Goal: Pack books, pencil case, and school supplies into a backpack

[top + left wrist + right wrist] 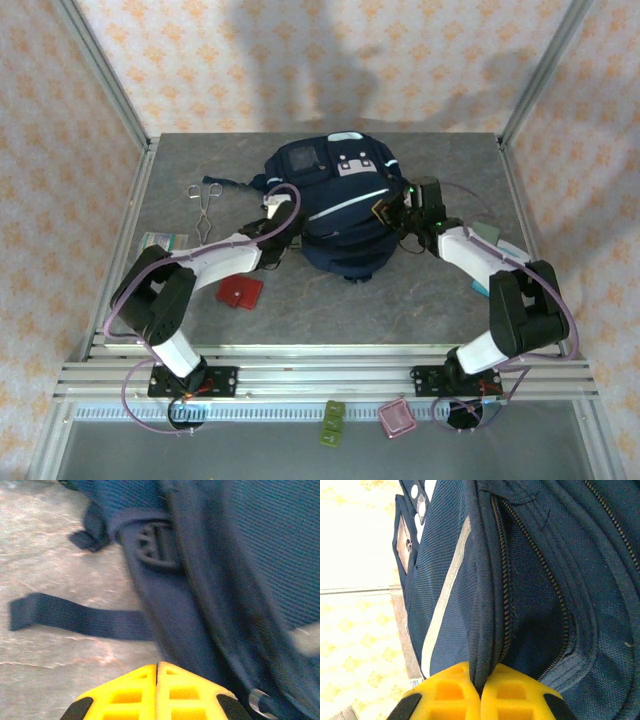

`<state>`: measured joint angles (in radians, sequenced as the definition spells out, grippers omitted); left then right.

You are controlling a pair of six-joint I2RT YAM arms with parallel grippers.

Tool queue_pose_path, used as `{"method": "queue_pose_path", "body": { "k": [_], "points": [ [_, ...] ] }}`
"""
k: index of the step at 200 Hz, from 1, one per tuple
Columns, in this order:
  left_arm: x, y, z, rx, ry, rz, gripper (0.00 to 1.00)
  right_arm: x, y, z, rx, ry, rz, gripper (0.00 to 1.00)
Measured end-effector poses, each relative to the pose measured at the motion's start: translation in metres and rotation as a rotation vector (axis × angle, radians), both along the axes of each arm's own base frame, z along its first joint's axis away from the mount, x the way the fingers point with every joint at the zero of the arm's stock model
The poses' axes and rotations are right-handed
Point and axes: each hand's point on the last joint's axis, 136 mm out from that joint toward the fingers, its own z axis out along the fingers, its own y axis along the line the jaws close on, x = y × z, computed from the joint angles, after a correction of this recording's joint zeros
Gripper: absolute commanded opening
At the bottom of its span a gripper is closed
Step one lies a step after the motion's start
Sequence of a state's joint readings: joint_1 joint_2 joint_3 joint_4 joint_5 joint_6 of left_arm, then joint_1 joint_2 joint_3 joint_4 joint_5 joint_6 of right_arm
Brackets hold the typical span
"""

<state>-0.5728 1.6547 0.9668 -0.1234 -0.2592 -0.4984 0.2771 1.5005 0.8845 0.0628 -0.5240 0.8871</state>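
Observation:
The navy backpack [335, 205] lies in the middle of the table with its grey front panel toward the back. My right gripper [392, 212] is at its right side, shut on a fold of the backpack [530, 555] fabric beside an open zipper [506, 590]; its yellow fingertips [481, 677] pinch the rim. My left gripper [274, 207] is at the bag's left side, shut with nothing between its fingertips [158, 666], just short of the backpack [240, 555] wall. The red square school supplies [240, 292] lie on the table by the left arm. The books and pencil case are hidden.
A dark strap [75, 617] trails flat on the table left of the bag. Metal scissors [205, 205] and a pale flat packet [160, 241] lie at the left. Flat grey-green and light-blue items [492, 236] sit under the right arm. Frame posts bound the table.

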Motion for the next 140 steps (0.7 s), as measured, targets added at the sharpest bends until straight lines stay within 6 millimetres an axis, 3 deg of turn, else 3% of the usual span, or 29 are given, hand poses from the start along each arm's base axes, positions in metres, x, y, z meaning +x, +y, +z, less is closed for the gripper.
{"method": "queue_pose_path", "body": {
  "k": [17, 40, 63, 94, 140],
  "points": [
    [0.003, 0.006, 0.001, 0.002, -0.005, 0.019, 0.00, 0.000, 0.000, 0.000, 0.007, -0.004, 0.003, 0.00],
    [0.000, -0.003, 0.005, -0.021, -0.004, -0.013, 0.20, 0.001, 0.003, 0.004, 0.033, -0.019, 0.014, 0.00],
    [-0.008, -0.034, 0.017, -0.053, -0.021, -0.107, 0.36, 0.003, 0.007, 0.012, 0.065, -0.040, 0.024, 0.00],
    [-0.024, -0.078, 0.038, -0.131, -0.057, -0.239, 0.47, 0.004, 0.012, 0.027, 0.114, -0.073, 0.032, 0.00],
    [-0.026, -0.103, 0.048, -0.211, -0.087, -0.304, 0.63, 0.007, 0.016, 0.039, 0.152, -0.088, 0.033, 0.00]
  ]
}}
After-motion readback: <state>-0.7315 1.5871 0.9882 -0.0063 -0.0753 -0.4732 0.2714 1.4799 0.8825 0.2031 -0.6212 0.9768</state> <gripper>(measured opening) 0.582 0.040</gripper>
